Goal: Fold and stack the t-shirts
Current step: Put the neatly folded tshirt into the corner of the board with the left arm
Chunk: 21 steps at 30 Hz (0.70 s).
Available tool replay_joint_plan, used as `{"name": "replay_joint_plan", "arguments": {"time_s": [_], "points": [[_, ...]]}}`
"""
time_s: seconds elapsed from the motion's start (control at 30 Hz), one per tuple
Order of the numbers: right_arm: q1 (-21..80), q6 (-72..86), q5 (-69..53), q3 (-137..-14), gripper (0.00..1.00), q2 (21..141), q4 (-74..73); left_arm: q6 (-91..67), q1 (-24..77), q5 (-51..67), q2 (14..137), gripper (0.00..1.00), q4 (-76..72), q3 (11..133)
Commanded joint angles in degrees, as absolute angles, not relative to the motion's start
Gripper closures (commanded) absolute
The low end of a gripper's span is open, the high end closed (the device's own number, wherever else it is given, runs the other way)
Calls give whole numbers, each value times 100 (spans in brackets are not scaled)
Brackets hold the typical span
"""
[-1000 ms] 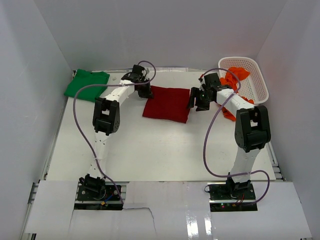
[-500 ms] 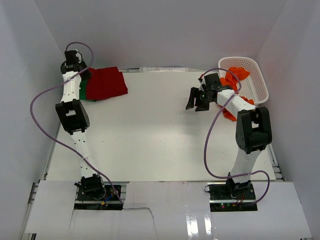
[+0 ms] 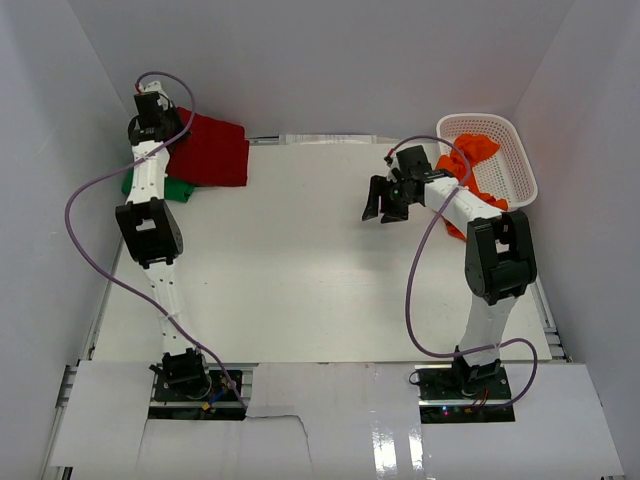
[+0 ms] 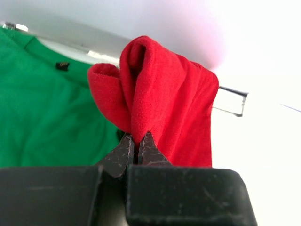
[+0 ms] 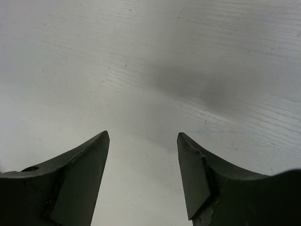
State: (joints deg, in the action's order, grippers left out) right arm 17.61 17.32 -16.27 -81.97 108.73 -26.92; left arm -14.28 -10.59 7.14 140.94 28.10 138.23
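So there's a white plastic lattice basket (image 3: 522, 165) parked at the far right corner of the plain white surface (image 3: 300, 270), white panel walls (image 3: 320, 60) all around.

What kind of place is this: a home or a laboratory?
Probably a laboratory test cell: plain white walls enclose a white table, the left arm and right arm are bolted at its near edge, and dark red, green and orange cloths are the workpieces.
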Motion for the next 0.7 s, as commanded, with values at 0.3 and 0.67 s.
{"name": "replay_joint_plan", "arguments": {"time_s": [0.3,0.67], "points": [[1925,1661,-1670,-8745,34,11276,-2769,-1494,-1485,-132,13034,100,2408,13799],[1995,1635,-1652,-8772,32,11294,-2839,-1818,-1740,-186,13254,2,2514,13641]]}}
